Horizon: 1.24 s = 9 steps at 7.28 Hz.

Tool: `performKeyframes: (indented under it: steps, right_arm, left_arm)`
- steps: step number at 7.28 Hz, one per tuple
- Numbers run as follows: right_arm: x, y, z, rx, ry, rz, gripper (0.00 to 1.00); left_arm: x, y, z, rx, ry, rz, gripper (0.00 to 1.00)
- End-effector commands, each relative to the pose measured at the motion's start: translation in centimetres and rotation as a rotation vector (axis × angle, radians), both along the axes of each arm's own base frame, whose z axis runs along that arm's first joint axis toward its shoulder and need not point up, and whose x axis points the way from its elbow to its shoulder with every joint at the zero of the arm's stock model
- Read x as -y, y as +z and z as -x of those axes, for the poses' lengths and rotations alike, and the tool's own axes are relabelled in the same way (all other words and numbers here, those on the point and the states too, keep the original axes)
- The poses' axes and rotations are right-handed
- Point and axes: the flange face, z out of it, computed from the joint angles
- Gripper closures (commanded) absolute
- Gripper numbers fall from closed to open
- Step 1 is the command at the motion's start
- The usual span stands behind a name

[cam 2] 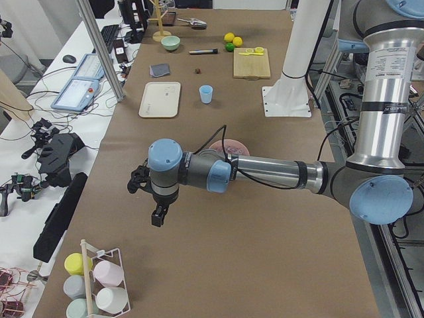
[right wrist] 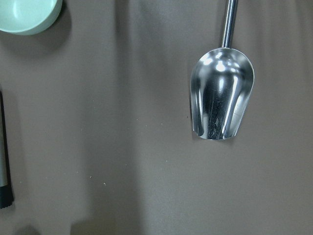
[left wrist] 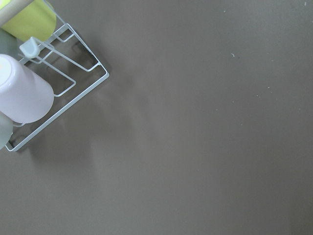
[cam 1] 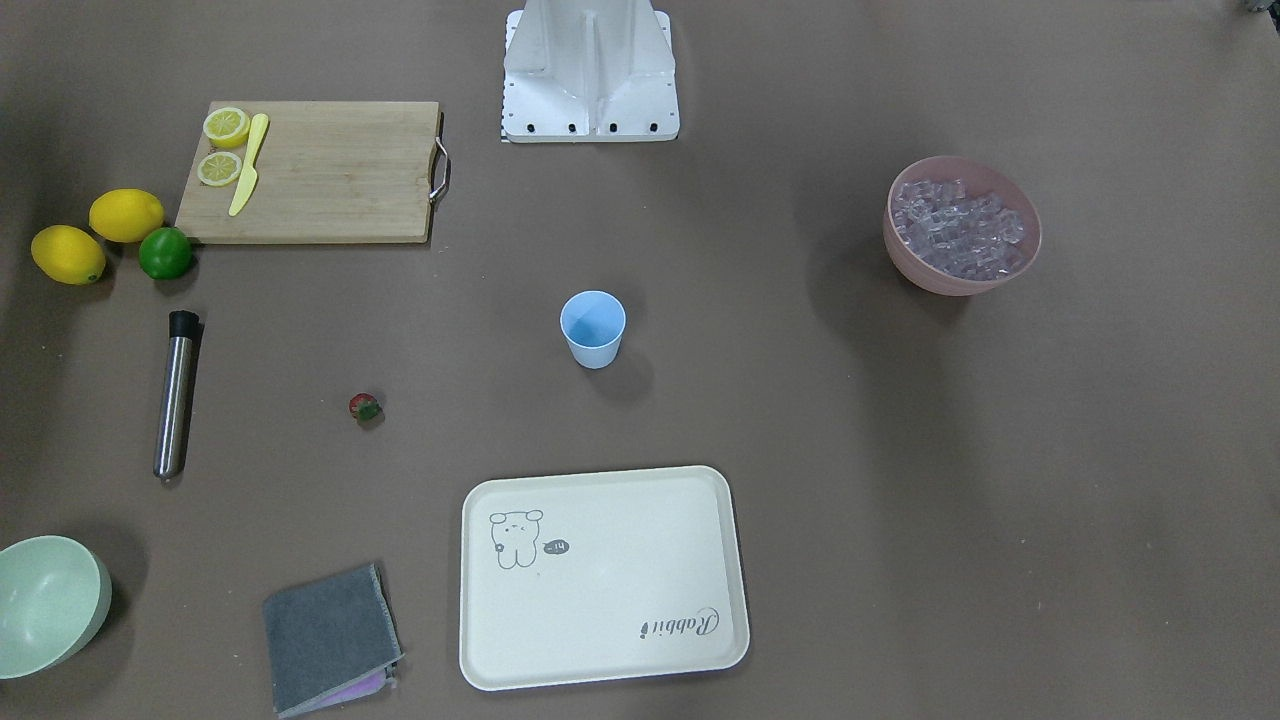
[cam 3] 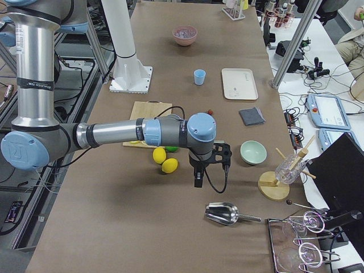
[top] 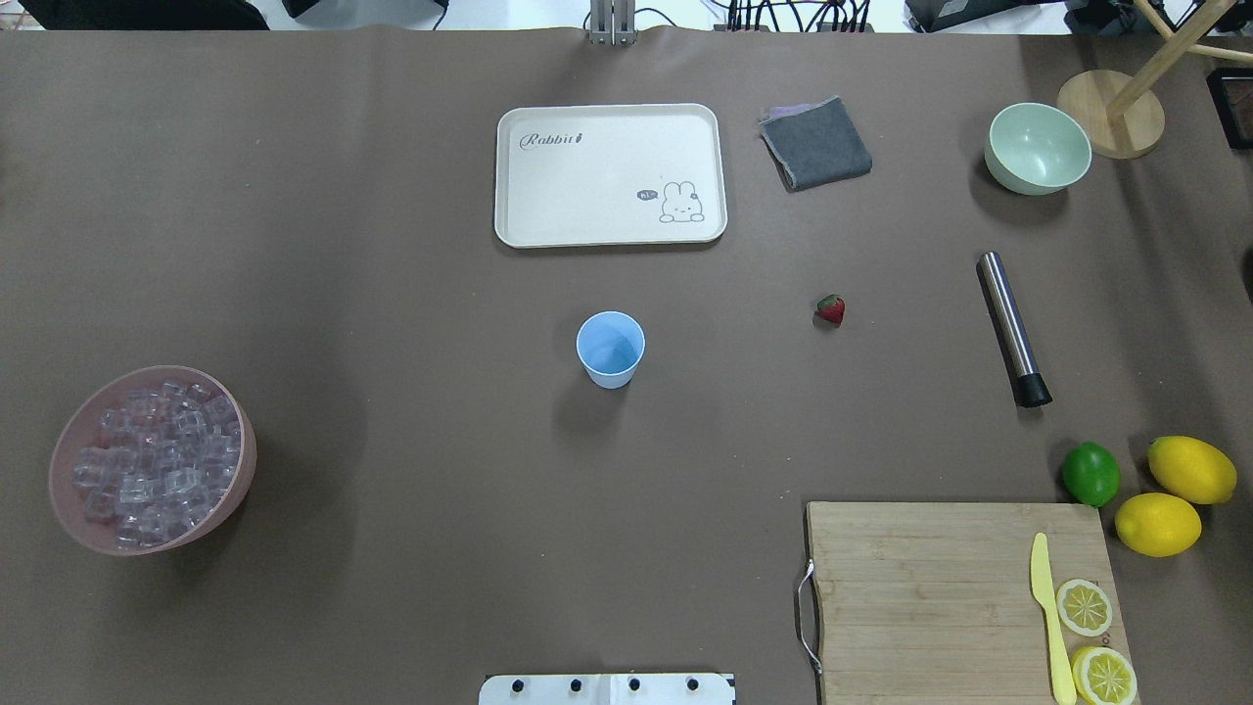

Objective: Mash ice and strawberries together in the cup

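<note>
The light blue cup [cam 1: 593, 328] stands upright mid-table, and I see nothing in it from above [top: 611, 349]. A tiny red strawberry [cam 1: 364, 406] lies on the table to the cup's right in the overhead view [top: 830, 309]. Clear ice cubes [top: 152, 460] fill a pink bowl [cam 1: 1030, 245] at the left end. My left gripper [cam 2: 158, 215] hangs over bare table far from the cup, near a rack of cups. My right gripper [cam 3: 197, 181] hangs beyond the lemons at the other end. Both show only in side views, so I cannot tell their state.
A steel muddler [cam 1: 177, 393], a wooden cutting board [cam 1: 330, 170] with lemon slices and a yellow knife, two lemons and a lime [cam 1: 165, 252] lie on the right side. A cream tray [cam 1: 600, 640], grey cloth [cam 1: 330, 635], green bowl [cam 1: 45, 600], metal scoop [right wrist: 222, 93].
</note>
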Motion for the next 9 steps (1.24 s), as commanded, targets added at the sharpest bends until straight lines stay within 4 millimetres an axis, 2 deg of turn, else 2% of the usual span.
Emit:
performKeyframes:
  steps: [1,4,6,7,8,9]
  right_arm:
    - [0.7,-0.8,0.0,0.0,0.001,-0.016,0.0]
    - [0.9,-1.1,0.1,-0.003,-0.001,-0.021,0.0]
    - [1.1,-1.5,0.2,0.001,-0.002,-0.032,0.0]
    - [1.6,-2.2,0.2,0.005,-0.004,-0.045,0.0]
    - [2.1,-2.4,0.4,0.007,-0.008,-0.048,0.0]
    - [2.0,-2.6,0.4,0.008,-0.008,-0.053,0.0]
  left_arm:
    - [-0.1,0.3,0.1,-0.001,-0.004,0.01,0.02]
    - [-0.1,0.9,0.1,0.001,-0.006,0.022,0.02]
    - [-0.2,2.4,0.1,0.001,-0.006,0.048,0.02]
    - [-0.9,3.0,0.1,-0.001,-0.006,0.06,0.02]
    - [-1.2,2.7,0.9,-0.003,-0.023,0.052,0.02]
    - [-2.4,2.8,1.2,-0.003,-0.028,0.053,0.02]
